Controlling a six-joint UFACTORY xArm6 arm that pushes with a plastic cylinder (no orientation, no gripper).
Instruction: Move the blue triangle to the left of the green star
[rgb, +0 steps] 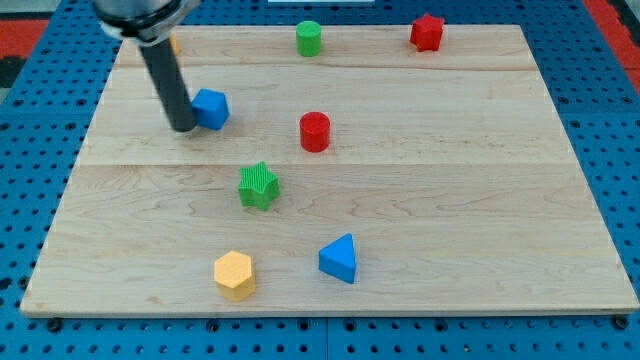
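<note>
1. While my tip (184, 128) rested on the wooden board (480, 200) near the view's upper left, it carried nothing; being a bare rod, it had nothing to open or close.
2. A blue block (211, 108), its shape unclear, sat just to the tip's right, touching the rod or nearly so.
3. The red cylinder (315, 131) stood further to the tip's right, at about the same height in the view.
4. The green star (259, 185) lay below and right of the tip, apart from it.
5. The blue triangle (339, 259) lay well below and right of the tip, to the lower right of the star.
6. The yellow block (235, 274), roughly hexagonal, lay far below the tip.
7. The green cylinder (309, 38) and a red block (427, 32) stood above and right of the tip, along the board's top edge.
</note>
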